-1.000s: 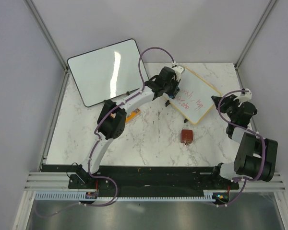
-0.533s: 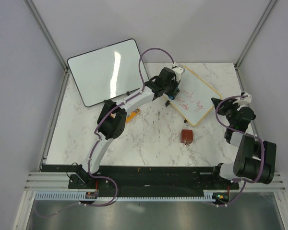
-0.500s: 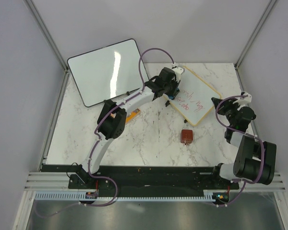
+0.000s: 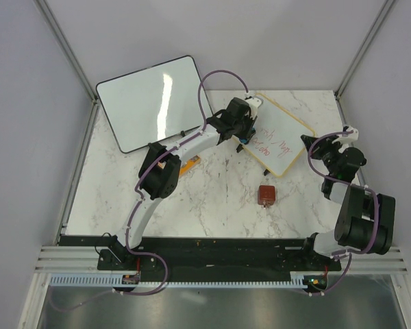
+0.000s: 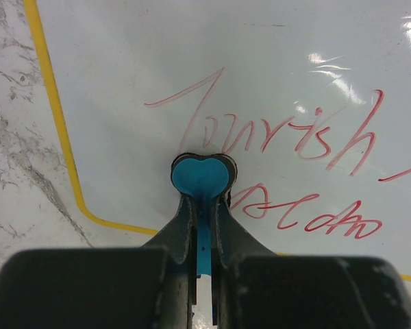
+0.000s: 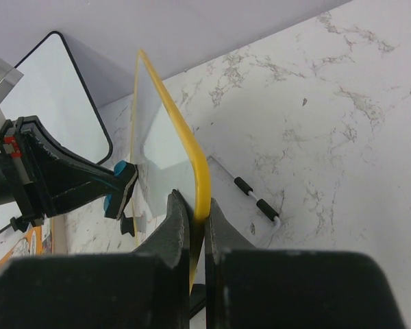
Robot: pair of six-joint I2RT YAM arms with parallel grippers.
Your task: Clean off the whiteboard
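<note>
The whiteboard [image 4: 281, 142] with a yellow frame and red handwriting lies tilted at the back right of the table. My left gripper [image 4: 242, 136] is shut on a blue eraser, whose head rests against the board's left part. In the left wrist view the eraser [image 5: 202, 175] sits between my shut fingers [image 5: 202, 200], touching the white face [image 5: 260, 75] just below the red writing. My right gripper [image 4: 309, 146] is shut on the board's right corner. In the right wrist view its jaws [image 6: 194, 207] pinch the yellow frame [image 6: 180, 133], and the board is tilted, face up.
A larger black-framed blank whiteboard [image 4: 151, 101] leans at the back left. A small red-brown block [image 4: 266, 195] lies on the marble near the middle. An orange item [image 4: 190, 163] lies under the left arm. A wire stand with black sleeves [image 6: 256, 198] lies beside the board.
The right arm dipped and came back near the board's right corner, and the board shifted slightly. The left gripper with the eraser stays at the same spot on the board.
</note>
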